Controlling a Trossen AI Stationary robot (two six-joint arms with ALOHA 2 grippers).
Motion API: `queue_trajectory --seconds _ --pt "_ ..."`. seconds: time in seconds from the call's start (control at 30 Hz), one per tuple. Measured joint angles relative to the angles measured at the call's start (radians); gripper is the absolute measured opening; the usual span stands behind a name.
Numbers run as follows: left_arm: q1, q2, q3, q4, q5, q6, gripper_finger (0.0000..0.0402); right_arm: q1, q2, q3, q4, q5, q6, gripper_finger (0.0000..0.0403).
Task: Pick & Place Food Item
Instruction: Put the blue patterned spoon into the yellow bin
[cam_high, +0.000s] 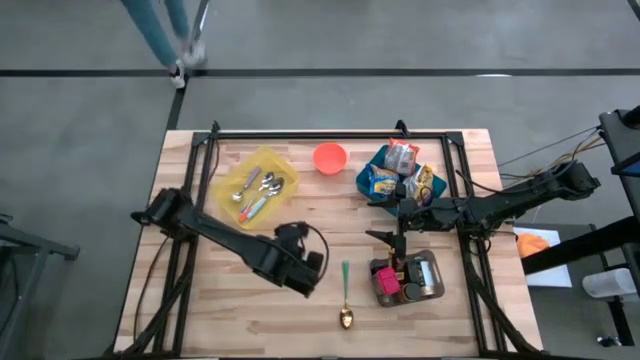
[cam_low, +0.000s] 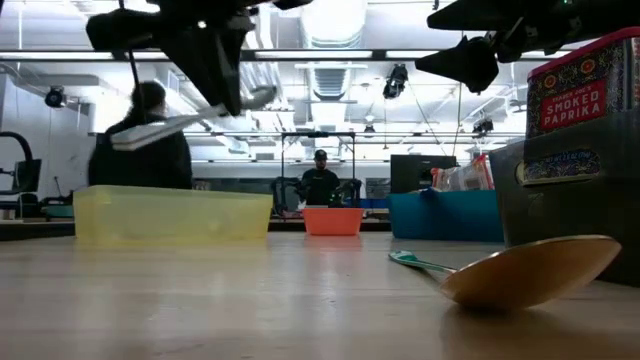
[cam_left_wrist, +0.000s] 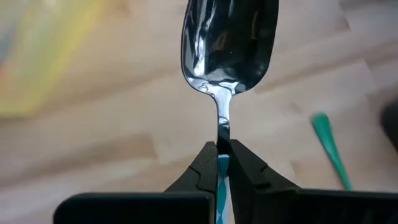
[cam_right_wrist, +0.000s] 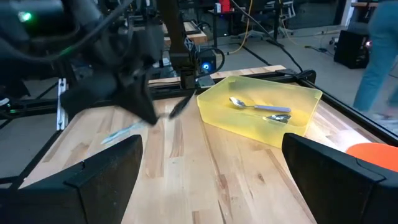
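Gold-bowled spoon with a green handle (cam_low: 520, 272) is lying closest to the low camera, on the wooden table (cam_high: 200, 320), just ahead of my left gripper (cam_left_wrist: 219, 163). I am holding that gripper above the boards, pointing steeply down, fingers pinched tight on the blue-and-white handle of a shiny steel spoon (cam_left_wrist: 228, 46), bowl hanging out past the tips. Yellow plastic bin (cam_high: 252, 187) is sitting near, toward the far left, with what look like three spoons inside, though the count is unclear. My right gripper (cam_right_wrist: 211, 177) is waiting with fingers spread wide, gripping nothing, above the metal tray (cam_high: 432, 275) carrying the red paprika tin (cam_low: 578, 92). Blue bin of snack packets (cam_high: 400, 172) and small orange bowl (cam_high: 329, 158) are resting along the far edge.
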Motion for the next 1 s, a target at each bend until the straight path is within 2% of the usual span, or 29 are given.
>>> queue_trajectory --seconds 0.33,0.43,0.7,1.0 --pt "0.022 -0.094 0.0 -0.226 -0.224 0.031 0.0011 0.0 0.0 0.0 0.0 0.0 0.0 0.0381" --pt "0.045 -0.121 0.0 -0.269 -0.266 0.105 0.0011 0.0 0.0 0.0 0.0 0.0 0.0 0.0381" --pt "0.157 -0.165 -0.001 -0.297 -0.295 0.41 0.0011 0.0 0.0 0.0 0.0 0.0 0.0 0.0381" --pt "0.311 -0.169 -0.038 -0.335 -0.344 0.547 0.0011 0.0 0.0 0.0 -0.001 0.0 0.0 0.0381"
